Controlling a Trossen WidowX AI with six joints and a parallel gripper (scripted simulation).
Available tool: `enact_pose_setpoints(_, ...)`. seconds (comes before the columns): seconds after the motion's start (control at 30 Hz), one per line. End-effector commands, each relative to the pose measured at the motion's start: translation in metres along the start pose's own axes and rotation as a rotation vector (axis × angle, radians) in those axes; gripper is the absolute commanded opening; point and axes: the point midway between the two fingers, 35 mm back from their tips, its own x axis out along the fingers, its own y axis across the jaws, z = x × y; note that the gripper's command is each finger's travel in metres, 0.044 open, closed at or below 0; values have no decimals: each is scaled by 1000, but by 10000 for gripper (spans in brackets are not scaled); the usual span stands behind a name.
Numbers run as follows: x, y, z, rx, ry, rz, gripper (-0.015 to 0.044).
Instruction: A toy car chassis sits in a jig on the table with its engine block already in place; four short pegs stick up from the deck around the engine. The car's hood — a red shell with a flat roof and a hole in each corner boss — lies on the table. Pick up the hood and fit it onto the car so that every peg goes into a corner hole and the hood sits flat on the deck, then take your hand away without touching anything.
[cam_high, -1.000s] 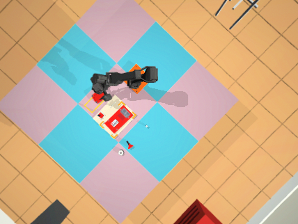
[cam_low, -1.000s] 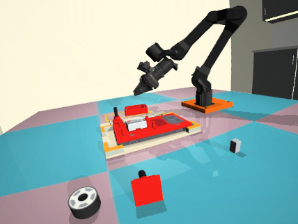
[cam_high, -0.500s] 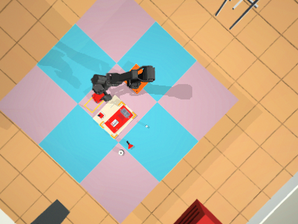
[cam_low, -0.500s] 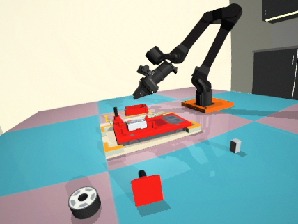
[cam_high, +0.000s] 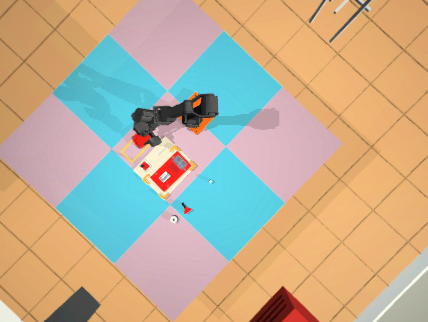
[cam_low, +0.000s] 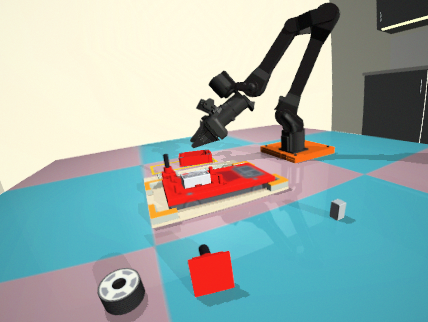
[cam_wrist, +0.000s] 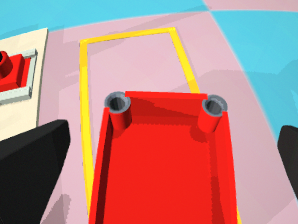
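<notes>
Checkered table (cam_high: 255, 115) (cam_low: 75, 200) (cam_wrist: 260, 45) on tiled floor (cam_high: 360, 210); open, empty tool (cam_high: 148, 139) (cam_low: 196, 144) (cam_wrist: 178, 133) angled down above red hood (cam_high: 140, 140) (cam_low: 195, 158) (cam_wrist: 160, 170).

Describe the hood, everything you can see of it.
The hood is a red, plastic-looking shallow shell, lying roof down, open side up, partly over a yellow outline. Two tubular corner bosses show grey-rimmed holes; its near end is cut off in the wrist view. The open claw isn't gripping it.
</notes>
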Motion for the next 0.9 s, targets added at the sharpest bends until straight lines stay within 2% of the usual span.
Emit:
enact_pose_setpoints(0.0,2,0,-5,7,3,-2,440)
enact_pose_setpoints(0.87,13,4,-20,5,-2,-3,440)
